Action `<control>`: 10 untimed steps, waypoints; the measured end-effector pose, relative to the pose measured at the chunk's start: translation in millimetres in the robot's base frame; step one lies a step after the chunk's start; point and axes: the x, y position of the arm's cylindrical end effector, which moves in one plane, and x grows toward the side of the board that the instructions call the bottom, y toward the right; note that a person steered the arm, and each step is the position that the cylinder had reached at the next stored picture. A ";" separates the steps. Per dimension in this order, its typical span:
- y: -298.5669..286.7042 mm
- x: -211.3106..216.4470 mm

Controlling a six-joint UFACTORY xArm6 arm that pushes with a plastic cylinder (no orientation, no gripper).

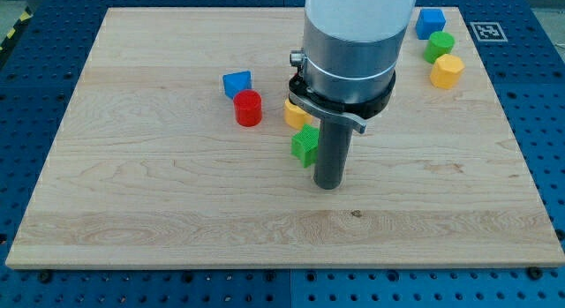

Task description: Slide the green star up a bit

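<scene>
My tip [328, 186] is planted on the wooden board [132, 193], a bare straight rod with nothing held, just pressed down to the surface near the board's middle. The green star [305, 145] sits right beside the rod on the view's left, a little toward the view's top from my tip, its right edge hidden behind the rod, so I cannot tell whether they touch. Just above the star, tucked under the arm's collar, a yellow block [295, 112] peeks out, shape unclear. Further to the view's left of my tip stands the red cylinder [249, 108], with the blue block [237, 82] touching it just above. Far off to the view's upper right, another blue block [430, 22], a green block [440, 46] and a yellow block [446, 71] line up at the board's corner.
</scene>
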 end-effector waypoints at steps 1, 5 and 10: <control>-0.2 -1.8; -0.3 -28.7; -44.7 -31.1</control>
